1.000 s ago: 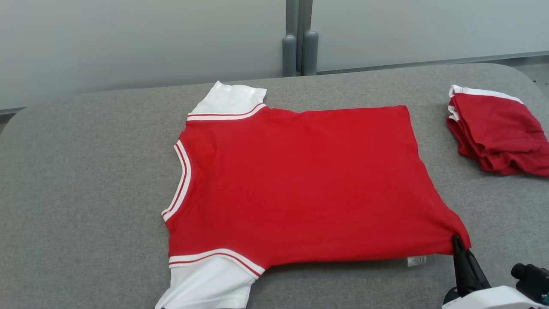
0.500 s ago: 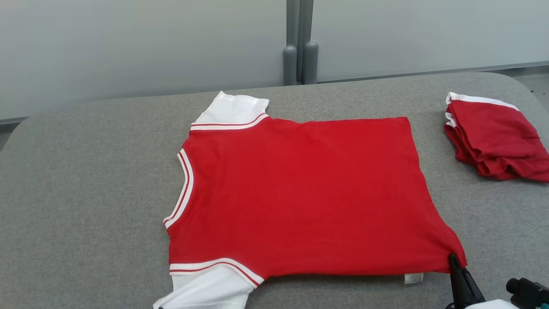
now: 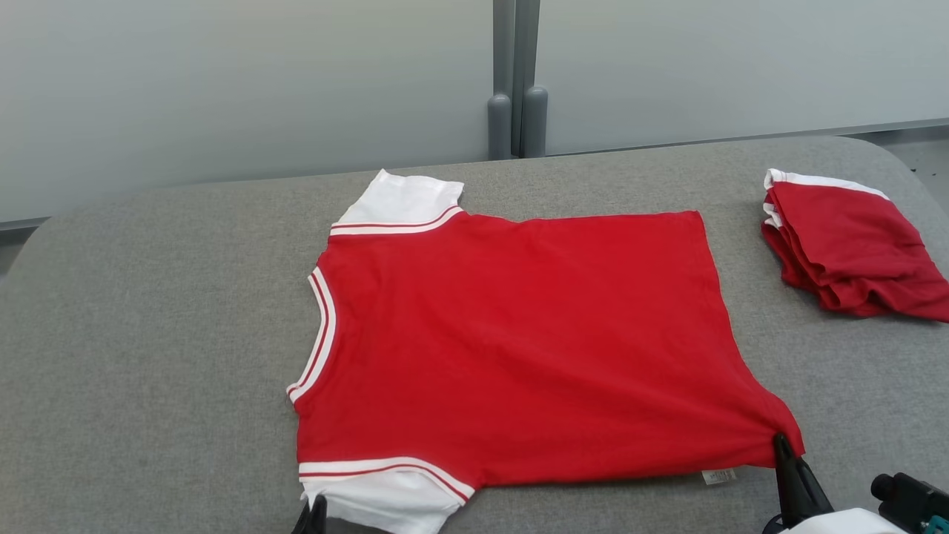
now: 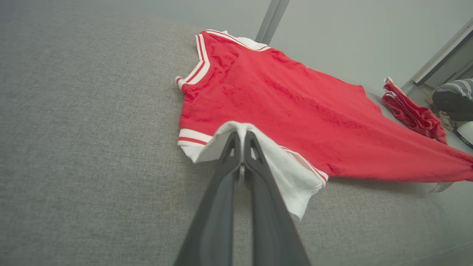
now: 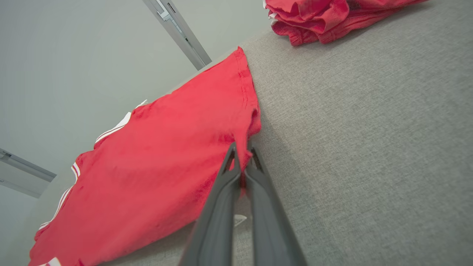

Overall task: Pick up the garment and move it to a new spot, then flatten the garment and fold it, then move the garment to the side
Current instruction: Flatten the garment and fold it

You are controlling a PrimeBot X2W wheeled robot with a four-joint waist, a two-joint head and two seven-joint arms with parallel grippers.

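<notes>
The garment (image 3: 519, 341) is a red T-shirt with white sleeves and white-striped trim, spread flat on the grey table, collar to the left. My left gripper (image 3: 317, 506) shows at the bottom edge, shut on the near white sleeve (image 4: 240, 129). My right gripper (image 3: 781, 445) is shut on the near hem corner, which puckers toward it (image 5: 242, 147). The shirt's body (image 4: 295, 107) stretches between the two grips, and a small label (image 3: 719, 476) peeks out under the near edge.
A crumpled pile of red garments (image 3: 845, 248) lies at the table's far right (image 5: 332, 14). The grey padded table (image 3: 148, 334) has free room to the left. A grey wall with a post (image 3: 511, 96) stands behind.
The head camera has tilted, so the whole scene sits lower in the picture. The near sleeve now lies drawn in shorter, and the left gripper's tip has come into view at it.
</notes>
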